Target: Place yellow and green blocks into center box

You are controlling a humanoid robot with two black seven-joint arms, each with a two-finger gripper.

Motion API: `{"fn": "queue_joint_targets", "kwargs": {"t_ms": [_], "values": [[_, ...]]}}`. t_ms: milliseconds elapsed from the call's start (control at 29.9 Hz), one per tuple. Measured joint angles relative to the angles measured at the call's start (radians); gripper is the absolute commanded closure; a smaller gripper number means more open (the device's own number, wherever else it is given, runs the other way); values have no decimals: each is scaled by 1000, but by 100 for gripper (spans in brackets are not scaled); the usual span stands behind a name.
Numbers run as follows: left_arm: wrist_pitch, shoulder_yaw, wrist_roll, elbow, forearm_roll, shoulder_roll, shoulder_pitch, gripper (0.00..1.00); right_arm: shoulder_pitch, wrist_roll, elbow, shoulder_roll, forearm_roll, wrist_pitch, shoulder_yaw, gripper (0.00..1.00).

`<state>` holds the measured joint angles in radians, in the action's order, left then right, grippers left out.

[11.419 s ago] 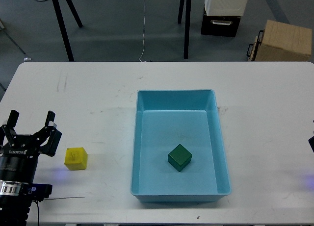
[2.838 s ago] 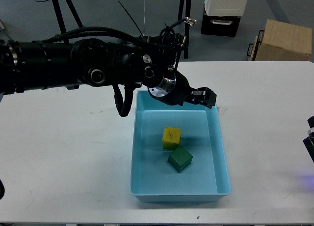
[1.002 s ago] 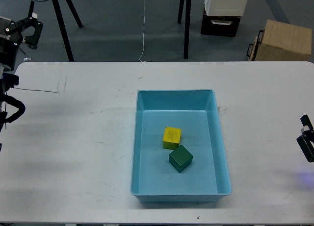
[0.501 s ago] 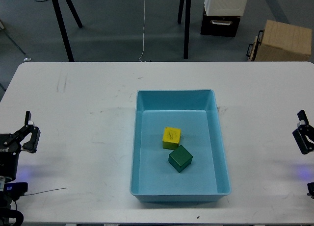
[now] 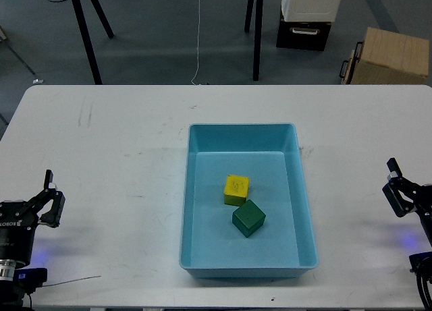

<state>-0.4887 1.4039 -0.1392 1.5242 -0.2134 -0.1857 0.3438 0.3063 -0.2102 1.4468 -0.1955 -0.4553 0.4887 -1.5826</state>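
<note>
Light blue tray [image 5: 307, 210] at the middle of the white table [image 5: 121, 156], holding the yellow block [image 5: 236, 189] and the dark green block [image 5: 248, 218] — the two sit corner to corner near the tray's centre, green nearer the front, a faint mark on the yellow one's top face too small to read. Left gripper [image 5: 40, 204] low at the left edge, partly cut off by the frame, one finger showing and nothing held, so whether it is spread or closed cannot be told. Right gripper [image 5: 398, 189] at the right edge — dark, largely cropped, nothing in it, its state likewise impossible to tell.
</note>
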Motion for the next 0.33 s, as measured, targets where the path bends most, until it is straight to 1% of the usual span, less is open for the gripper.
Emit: {"fn": "queue_joint_targets", "kwargs": {"t_ms": [334], "values": [[0, -3, 0, 8, 0, -1, 0, 0, 1, 2, 9, -2, 1, 0, -25, 1]]}}
